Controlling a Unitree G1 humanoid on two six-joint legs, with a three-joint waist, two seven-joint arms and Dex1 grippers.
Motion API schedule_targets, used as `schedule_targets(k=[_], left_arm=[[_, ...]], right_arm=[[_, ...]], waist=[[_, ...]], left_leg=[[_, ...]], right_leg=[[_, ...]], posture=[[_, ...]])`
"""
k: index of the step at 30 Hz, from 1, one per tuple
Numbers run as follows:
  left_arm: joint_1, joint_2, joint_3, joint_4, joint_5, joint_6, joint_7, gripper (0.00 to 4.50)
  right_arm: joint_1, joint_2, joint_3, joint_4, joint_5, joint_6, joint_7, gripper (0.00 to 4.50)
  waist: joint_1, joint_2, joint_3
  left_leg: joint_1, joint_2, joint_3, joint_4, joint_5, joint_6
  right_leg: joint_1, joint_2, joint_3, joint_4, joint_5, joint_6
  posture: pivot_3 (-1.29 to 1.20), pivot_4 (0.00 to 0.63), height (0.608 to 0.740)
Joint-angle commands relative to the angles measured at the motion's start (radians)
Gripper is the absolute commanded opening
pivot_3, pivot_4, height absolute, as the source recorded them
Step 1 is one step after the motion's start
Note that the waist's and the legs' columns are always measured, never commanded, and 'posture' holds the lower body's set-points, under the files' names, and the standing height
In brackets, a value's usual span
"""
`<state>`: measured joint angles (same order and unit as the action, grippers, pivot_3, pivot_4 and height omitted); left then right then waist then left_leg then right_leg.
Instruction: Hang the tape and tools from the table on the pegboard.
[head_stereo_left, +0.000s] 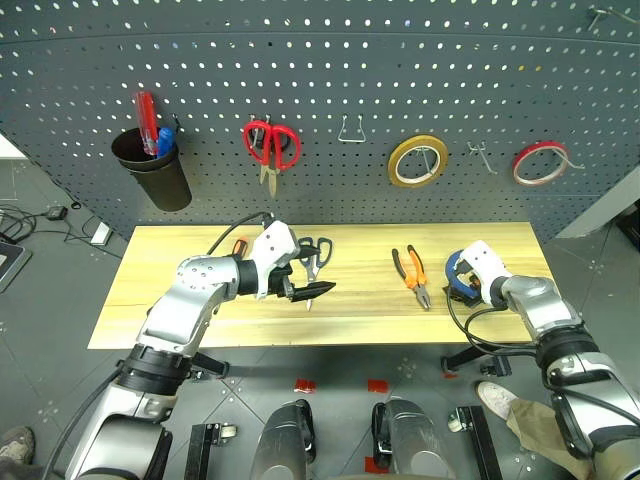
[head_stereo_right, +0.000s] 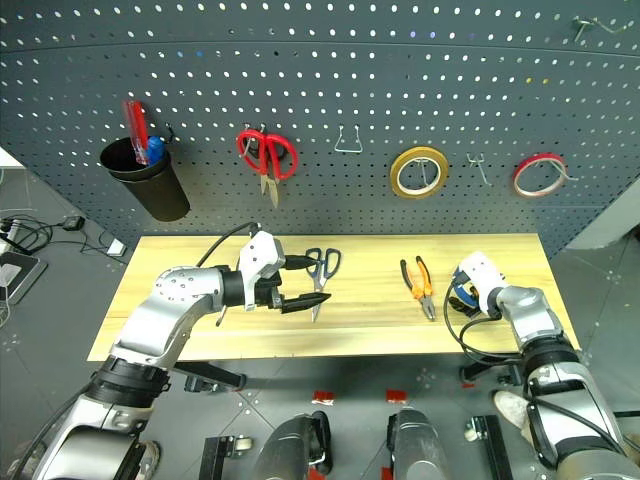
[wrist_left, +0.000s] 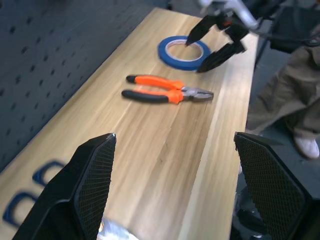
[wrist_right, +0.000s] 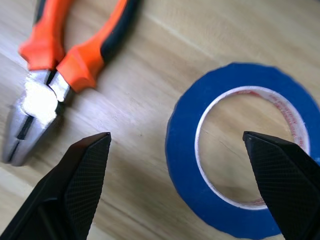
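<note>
Pegboard (head_stereo_left: 320, 90): dark grey, free hook between red scissors and yellow ring. Table (head_stereo_left: 200, 330): light wood, bears some items. Right gripper (wrist_left: 212, 42): jaws spread, straddling the blue tape (wrist_right: 240, 150), empty. Left gripper (head_stereo_left: 305, 290): jaws spread, empty, over the dark-handled scissors (head_stereo_right: 320, 270). Pliers (head_stereo_left: 413, 275): flat beside tape. Advice: lower squarely, one finger inside the core, then close.

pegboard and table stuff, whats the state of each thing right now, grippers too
blue tape: flat on table, not gripped
pliers: shut, lying on table
dark-handled scissors: lying on table
red-handled scissors: hung on pegboard
yellow tape: hung
red tape: hung
left gripper: open, empty
right gripper: open, over blue tape
</note>
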<state>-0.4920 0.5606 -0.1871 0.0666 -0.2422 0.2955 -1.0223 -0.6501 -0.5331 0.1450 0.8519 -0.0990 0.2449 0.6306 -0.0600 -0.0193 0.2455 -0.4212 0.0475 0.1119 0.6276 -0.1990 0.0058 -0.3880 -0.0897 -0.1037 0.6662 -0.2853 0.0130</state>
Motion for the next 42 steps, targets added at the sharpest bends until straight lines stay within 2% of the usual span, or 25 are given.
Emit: schedule_targets(k=[1,2,5,14,15,19,22,27,29,32,36,42], left_arm=[[-0.027,-0.019,-0.015,0.017,0.016,-0.068,-0.033,3.98],[-0.031,-0.026,-0.019,0.022,0.022,-0.086,-0.038,3.98],[-0.035,-0.035,-0.033,0.032,0.031,-0.118,-0.060,4.02],[-0.037,-0.087,-0.009,0.065,-0.004,-0.148,-0.067,4.02],[-0.035,-0.097,-0.003,0.065,-0.018,-0.136,-0.068,4.02],[-0.038,-0.149,0.006,0.083,-0.021,-0.116,-0.015,4.02],[-0.043,-0.169,0.019,0.097,-0.003,-0.138,0.029,4.02],[-0.060,-0.183,0.055,0.003,-0.032,-0.069,0.100,4.02],[-0.063,-0.182,0.061,-0.048,-0.051,-0.034,0.107,4.02],[-0.068,-0.180,0.061,-0.118,-0.077,0.014,0.108,4.02],[-0.084,-0.187,0.053,-0.156,-0.085,0.039,0.116,4.02],[-0.110,-0.203,0.052,-0.133,-0.084,0.043,0.122,4.02]], right_arm=[[-0.064,0.007,0.032,0.109,-0.045,-0.030,0.018,4.50],[-0.081,0.011,0.045,0.139,-0.057,-0.032,0.031,4.50],[-0.123,0.025,0.075,0.221,-0.089,-0.041,0.046,3.90],[-0.162,0.068,0.112,0.348,-0.170,-0.098,-0.053,0.84],[-0.154,0.067,0.108,0.345,-0.174,-0.111,-0.076,0.68],[-0.082,0.036,0.039,0.238,-0.127,-0.148,-0.152,0.66],[0.009,0.009,-0.018,0.050,-0.103,-0.152,-0.198,0.66],[0.341,-0.025,-0.120,-0.639,-0.153,-0.199,-0.351,0.66],[0.428,-0.024,-0.125,-0.826,-0.203,-0.216,-0.397,0.66],[0.482,-0.007,-0.120,-0.997,-0.263,-0.226,-0.442,0.66],[0.432,0.014,-0.121,-1.053,-0.264,-0.229,-0.450,0.66],[0.242,0.016,-0.101,-0.841,-0.227,-0.270,-0.402,0.66]], waist=[[0.000,0.000,0.000],[-0.001,0.000,0.000],[-0.005,0.000,0.000],[-0.021,-0.001,-0.001],[-0.022,-0.001,-0.001],[-0.019,-0.001,-0.001],[-0.018,-0.001,-0.001],[-0.019,-0.001,-0.001],[-0.026,-0.001,-0.001],[-0.029,-0.001,-0.001],[-0.027,-0.002,-0.001],[-0.028,-0.002,-0.001]], left_leg=[[0.000,0.000,0.000,0.000,0.000,0.000],[0.000,0.000,0.001,0.000,0.000,0.000],[0.000,0.000,0.001,0.000,0.000,0.000],[0.001,0.000,0.001,0.002,0.000,0.000],[0.002,0.000,0.002,0.003,0.000,0.000],[0.004,-0.001,0.002,0.004,0.000,0.000],[0.004,-0.001,0.002,0.005,0.000,0.000],[0.003,-0.001,0.003,0.003,0.000,-0.001],[0.002,0.000,0.003,0.002,0.000,-0.001],[0.003,0.000,0.004,0.002,-0.001,-0.003],[0.004,-0.001,0.003,0.002,-0.001,-0.003],[0.004,-0.001,0.003,0.003,-0.001,-0.002]], right_leg=[[0.000,0.000,0.001,0.000,0.000,0.000],[0.000,0.000,0.001,0.000,0.000,0.000],[-0.001,0.000,0.001,0.000,0.000,0.000],[0.000,-0.001,0.002,0.005,0.000,0.001],[0.000,-0.001,0.003,0.006,0.000,0.001],[0.001,-0.002,0.004,0.010,0.000,0.003],[0.000,-0.002,0.005,0.012,-0.002,0.007],[-0.002,-0.002,0.006,0.012,-0.003,0.007],[-0.004,-0.001,0.008,0.012,-0.004,0.010],[-0.004,0.000,0.010,0.012,-0.006,0.012],[-0.004,0.000,0.010,0.012,-0.006,0.012],[-0.003,0.000,0.010,0.012,-0.006,0.012]], posture=[[-0.17,0.253,0.740],[-0.17,0.253,0.740],[-0.17,0.247,0.740],[-0.17,0.228,0.740],[-0.17,0.227,0.740],[-0.15,0.221,0.740],[-0.15,0.221,0.740],[-0.18,0.229,0.740],[-0.19,0.231,0.740],[-0.20,0.228,0.740],[-0.20,0.225,0.740],[-0.20,0.223,0.740]])
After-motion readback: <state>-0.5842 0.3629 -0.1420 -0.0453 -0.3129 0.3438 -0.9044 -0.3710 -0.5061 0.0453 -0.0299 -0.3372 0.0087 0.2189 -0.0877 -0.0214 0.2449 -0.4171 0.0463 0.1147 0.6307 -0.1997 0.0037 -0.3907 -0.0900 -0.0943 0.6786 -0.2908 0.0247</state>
